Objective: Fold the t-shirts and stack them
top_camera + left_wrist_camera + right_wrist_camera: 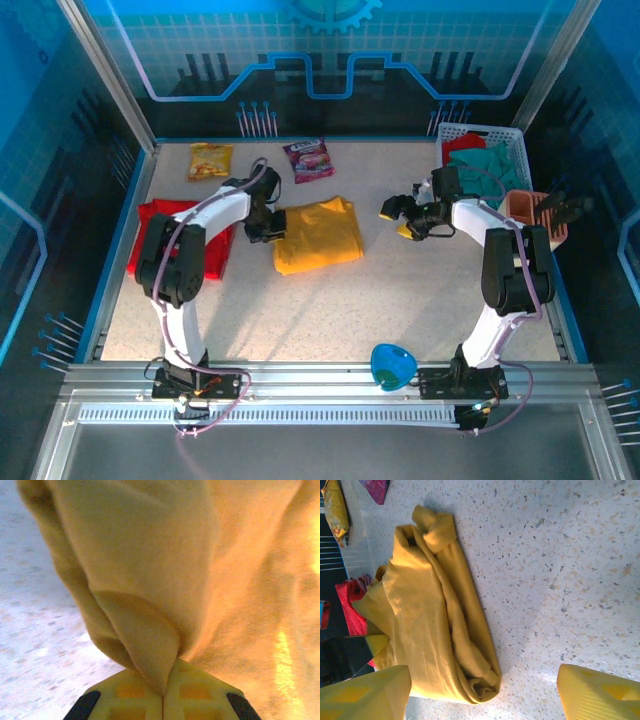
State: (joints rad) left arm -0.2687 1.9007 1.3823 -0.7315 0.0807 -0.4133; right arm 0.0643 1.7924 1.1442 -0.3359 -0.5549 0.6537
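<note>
**Mustard-yellow t-shirt** (pixel 318 235): it is lying near the middle of the table (pixel 400 300), bunched into a rough, folded slab. In the right wrist view its nearer edge is rolling up thick and uneven.

**Left claw** (pixel 268 232): I am clenching it on the shirt's left edge. In the left wrist view the two fingers are meeting with a pleat of yellow cloth pinched between them.

**Right claw** (pixel 398 218): I am holding it spread wide and empty over bare tabletop, just to the right of the shirt and not touching it.

**Red t-shirt** (pixel 160 210): it is lying at the table's left side, partly under my left arm. I cannot tell how neatly it is folded.

**Snack packets** (pixel 210 160): two are lying at the far edge, apart from both shirts.

**Step in hand (judged):** I am moving the folded yellow shirt left, towards the red one. One edge is gripped and the fold is not quite flat or square.

**Next move (judged):** I am needing no second grip. The left claw alone should drag the whole bundle onto the red shirt. After that comes smoothing it.
</note>
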